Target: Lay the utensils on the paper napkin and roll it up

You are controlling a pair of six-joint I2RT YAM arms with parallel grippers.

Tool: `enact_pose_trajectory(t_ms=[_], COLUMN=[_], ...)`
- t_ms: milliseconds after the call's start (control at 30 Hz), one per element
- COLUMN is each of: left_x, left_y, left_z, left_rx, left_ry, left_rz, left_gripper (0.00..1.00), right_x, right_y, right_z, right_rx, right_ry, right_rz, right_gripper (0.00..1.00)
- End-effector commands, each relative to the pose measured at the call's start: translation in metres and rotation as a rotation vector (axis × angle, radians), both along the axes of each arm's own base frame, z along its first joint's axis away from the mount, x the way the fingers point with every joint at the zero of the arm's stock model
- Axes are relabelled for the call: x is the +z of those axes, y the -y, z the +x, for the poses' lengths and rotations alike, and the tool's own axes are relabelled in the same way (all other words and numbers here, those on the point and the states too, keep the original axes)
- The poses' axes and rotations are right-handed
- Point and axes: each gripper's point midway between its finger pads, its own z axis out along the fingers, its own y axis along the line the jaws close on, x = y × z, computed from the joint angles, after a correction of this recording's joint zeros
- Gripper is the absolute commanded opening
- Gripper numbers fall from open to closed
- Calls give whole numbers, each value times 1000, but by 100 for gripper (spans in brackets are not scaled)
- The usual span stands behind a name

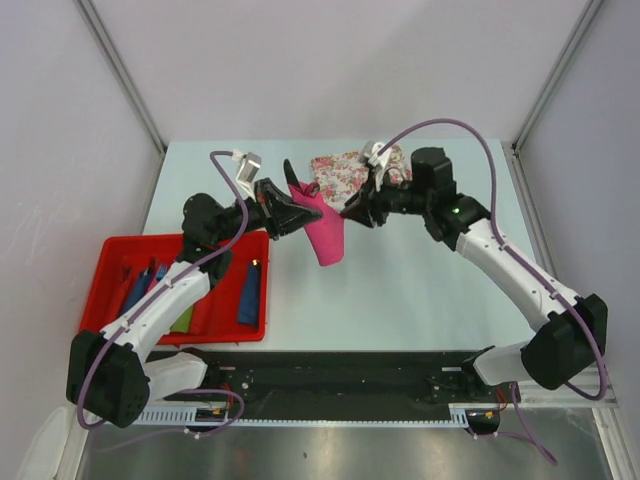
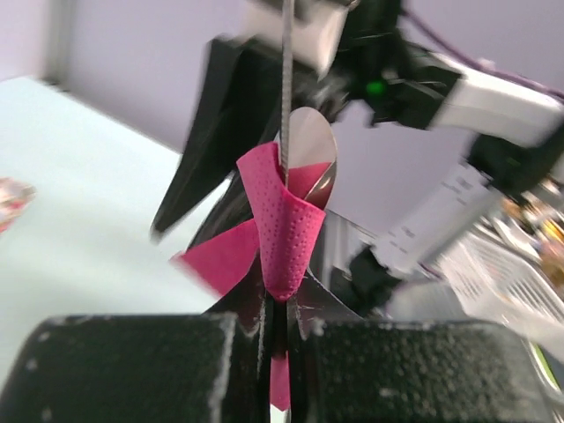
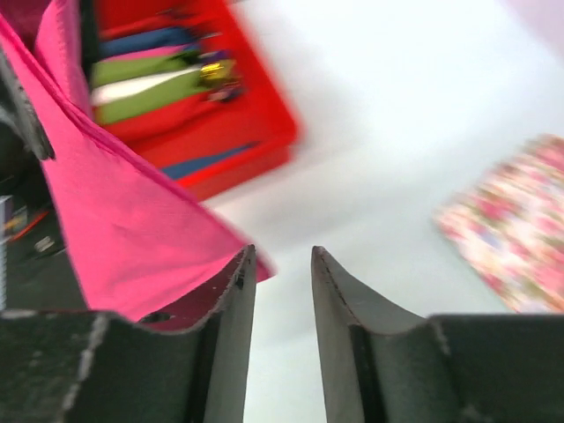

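My left gripper (image 1: pixel 298 207) is shut on the magenta-pink paper napkin (image 1: pixel 326 235) and holds it above the table as a loose cone. In the left wrist view the jaws (image 2: pixel 280 304) pinch the napkin's lower fold (image 2: pixel 286 229). A silvery spoon bowl (image 2: pixel 310 152) and a slim knife blade (image 2: pixel 285 79) stand up out of the wrap. My right gripper (image 1: pixel 356 212) is open beside the napkin's right edge. In the right wrist view the napkin (image 3: pixel 115 220) hangs outside the left finger (image 3: pixel 231 300), and nothing is between the jaws (image 3: pixel 282 257).
A red tray (image 1: pixel 115 262) at the left holds blue and green rolls (image 1: pixel 250 292); it also shows in the right wrist view (image 3: pixel 225 132). A floral mat (image 1: pixel 345 172) lies at the table's back, also in the right wrist view (image 3: pixel 515 238).
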Motion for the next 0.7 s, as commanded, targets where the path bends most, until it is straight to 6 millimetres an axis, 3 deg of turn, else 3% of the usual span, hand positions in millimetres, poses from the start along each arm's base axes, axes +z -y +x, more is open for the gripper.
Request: enact_pose_trajectory(t_ms=[0, 133, 333, 667], left_x=[9, 6, 10, 32], left_y=[-17, -20, -20, -16], left_z=[40, 54, 66, 54], left_rx=[243, 307, 342, 275], left_ry=[19, -10, -37, 3], left_rz=[-8, 3, -11, -87], left_gripper=[0, 0, 0, 0], right_x=[62, 87, 107, 87], right_y=[51, 68, 49, -5], right_z=[38, 36, 8, -26], right_rx=[-290, -371, -288, -78], right_ry=[106, 140, 107, 18], right_rz=[18, 50, 145, 213], right_gripper=[39, 49, 62, 66])
